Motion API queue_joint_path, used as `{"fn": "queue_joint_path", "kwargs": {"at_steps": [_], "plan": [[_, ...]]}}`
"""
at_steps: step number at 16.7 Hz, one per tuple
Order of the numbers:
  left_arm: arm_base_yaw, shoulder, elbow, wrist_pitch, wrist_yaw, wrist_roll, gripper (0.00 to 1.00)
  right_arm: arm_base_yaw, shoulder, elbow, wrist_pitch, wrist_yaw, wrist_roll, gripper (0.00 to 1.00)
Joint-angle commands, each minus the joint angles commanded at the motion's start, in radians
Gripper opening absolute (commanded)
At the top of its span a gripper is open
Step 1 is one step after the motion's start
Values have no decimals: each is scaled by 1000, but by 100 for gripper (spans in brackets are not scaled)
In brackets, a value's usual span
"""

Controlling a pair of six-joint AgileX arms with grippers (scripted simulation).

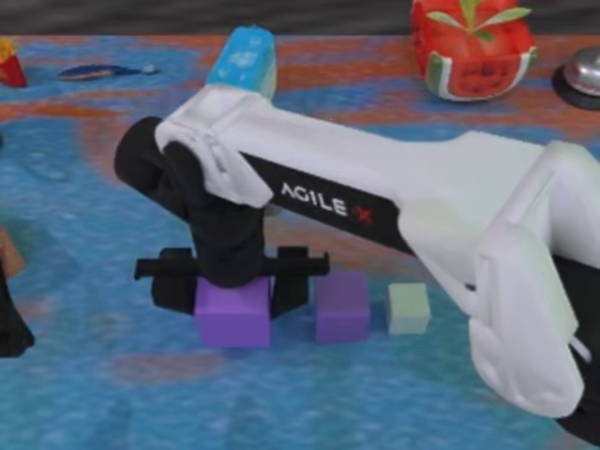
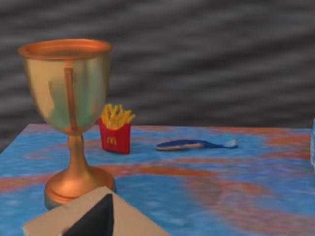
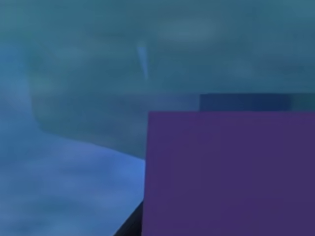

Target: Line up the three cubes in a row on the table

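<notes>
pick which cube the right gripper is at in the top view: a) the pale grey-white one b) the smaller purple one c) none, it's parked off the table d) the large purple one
d: in the top view the right gripper is down over the large purple cube, its dark fingers on either side, while the smaller purple cube and the pale grey-white cube sit free to the right in a row.

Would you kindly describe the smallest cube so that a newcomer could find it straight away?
Start at the long white right arm crossing the table. Below it three cubes sit in a row: the large purple cube at the right claw, the smaller purple cube, then the smallest cube at the right end. It alone is pale grey-white.
</notes>
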Motion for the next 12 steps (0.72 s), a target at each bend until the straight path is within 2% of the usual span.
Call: {"fn": "queue_joint_path", "kwargs": {"at_steps": [4, 12], "plan": [[0, 0, 0, 0, 0, 0, 100, 1, -1, -9, 9, 0, 0, 0], [0, 0, 0, 0, 0, 0, 100, 1, -1, -9, 9, 0, 0, 60]]}}
